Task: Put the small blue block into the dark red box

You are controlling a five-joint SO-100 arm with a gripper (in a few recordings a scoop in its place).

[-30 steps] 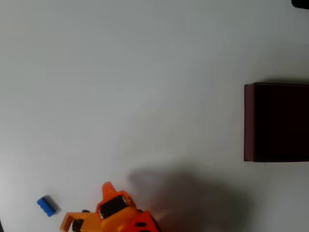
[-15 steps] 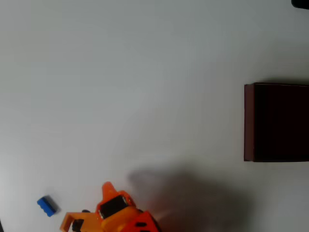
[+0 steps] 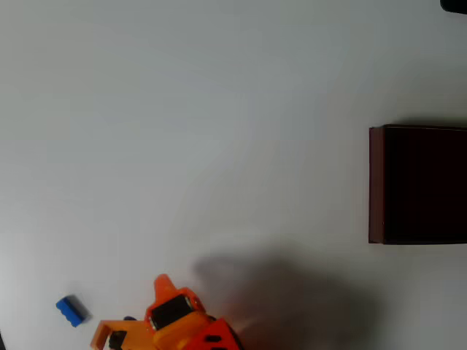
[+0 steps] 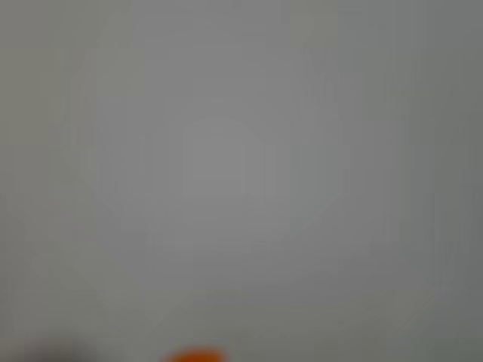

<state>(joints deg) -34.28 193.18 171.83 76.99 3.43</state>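
Observation:
In the overhead view the small blue block lies flat on the white table near the bottom left corner. My orange gripper sits at the bottom edge, a short way right of the block and apart from it, its tip pointing up the picture. Its body hides how the jaws stand. The dark red box stands at the right edge, open side up, with a very dark inside, cut off by the frame. The wrist view is a blurred grey with an orange fingertip at the bottom edge.
A bare white table stretches between the block and the box. The arm casts a soft shadow on the table to the right of the gripper. A small dark object shows at the top right corner.

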